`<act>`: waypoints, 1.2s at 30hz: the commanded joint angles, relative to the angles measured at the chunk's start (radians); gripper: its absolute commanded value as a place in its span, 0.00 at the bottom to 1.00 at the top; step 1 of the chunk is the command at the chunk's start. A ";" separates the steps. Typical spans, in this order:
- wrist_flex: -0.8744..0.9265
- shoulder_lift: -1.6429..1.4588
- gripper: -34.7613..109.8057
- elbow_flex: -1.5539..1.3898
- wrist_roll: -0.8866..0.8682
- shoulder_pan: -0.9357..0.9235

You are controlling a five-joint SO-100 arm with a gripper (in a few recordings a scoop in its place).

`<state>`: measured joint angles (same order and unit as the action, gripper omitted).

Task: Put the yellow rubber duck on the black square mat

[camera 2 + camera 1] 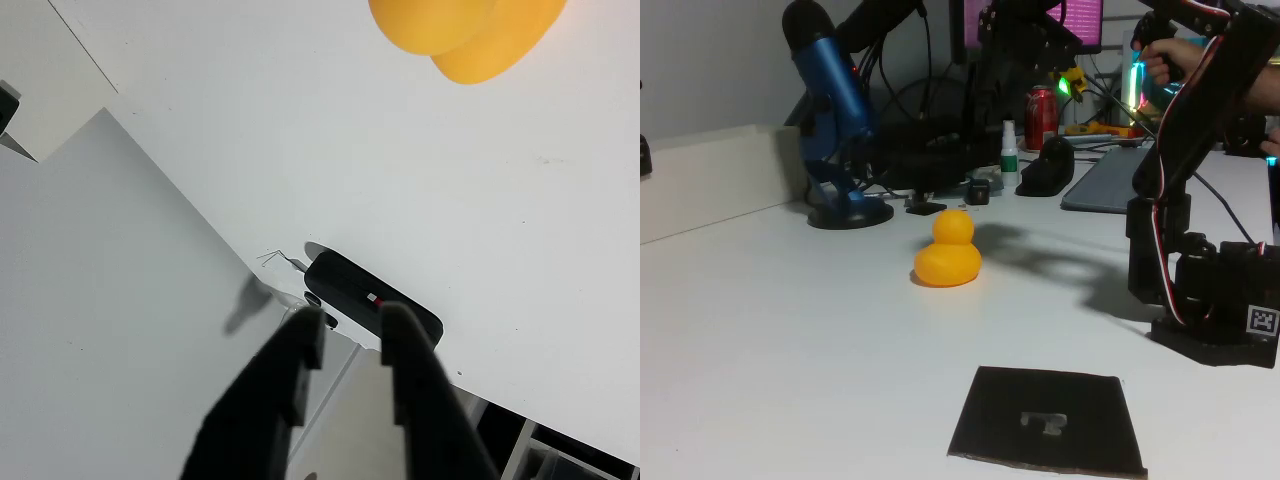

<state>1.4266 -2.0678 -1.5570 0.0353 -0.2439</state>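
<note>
The yellow rubber duck [948,255] stands upright on the white table, around the middle of the fixed view. The black square mat [1045,420] lies flat near the front edge, to the right of the duck and closer to the camera, with a pale mark at its centre. My black arm [1180,200] rises from its base at the right and reaches up and left, high over the table. In the wrist view my gripper [350,335] is open by a narrow gap with nothing in it. It hangs well above the table, and the duck [465,30] is at the top edge, far from the fingertips.
Behind the duck are a blue microphone on a round stand [835,110], a small black block [980,190] [370,305], a white bottle [1009,150], a red can [1042,115] and a grey slab [1105,185]. A raised white ledge [710,180] runs along the left.
</note>
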 commanded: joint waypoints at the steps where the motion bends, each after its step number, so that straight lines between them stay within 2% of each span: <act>1: 0.014 -0.018 0.29 0.034 0.008 -0.034; 4: 0.014 -0.018 0.31 0.034 0.011 -0.035; 12: 0.002 -0.018 0.46 0.034 0.015 -0.153; 23: -0.002 -0.018 0.46 0.049 0.014 -0.252; 36: -0.002 -0.003 0.46 0.035 0.015 -0.457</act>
<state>1.4266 -2.0647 -1.5478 0.0368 -0.6688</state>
